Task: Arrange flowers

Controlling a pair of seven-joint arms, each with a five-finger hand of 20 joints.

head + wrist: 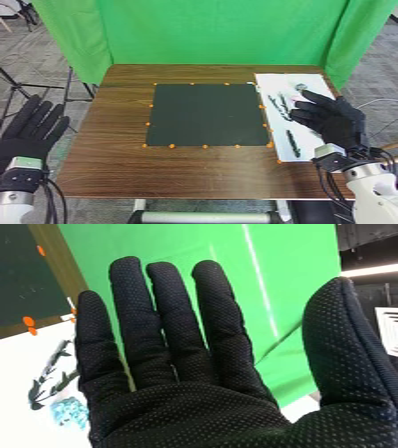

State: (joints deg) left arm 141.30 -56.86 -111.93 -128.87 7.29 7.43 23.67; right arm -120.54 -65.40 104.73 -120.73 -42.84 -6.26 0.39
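Observation:
In the head view my right hand [332, 118] is over the white board [303, 150] at the table's right side, fingers relaxed and holding nothing. Dark green stems [279, 105] lie on the board beside its fingers, and another stem [292, 144] lies nearer the front. A pale flower [300, 87] lies toward the board's back. My left hand [27, 131] is off the table's left edge, fingers straight. In the right wrist view my right hand [191, 411] is spread, with leafy stems [51, 376] and a light-blue flower [68, 412] beyond it on the board.
A dark square mat [209, 115] edged with orange dots lies on the wooden table [107, 170], left of the white board. A green curtain [218, 32] hangs behind the table. Dark stands are on the floor at the left.

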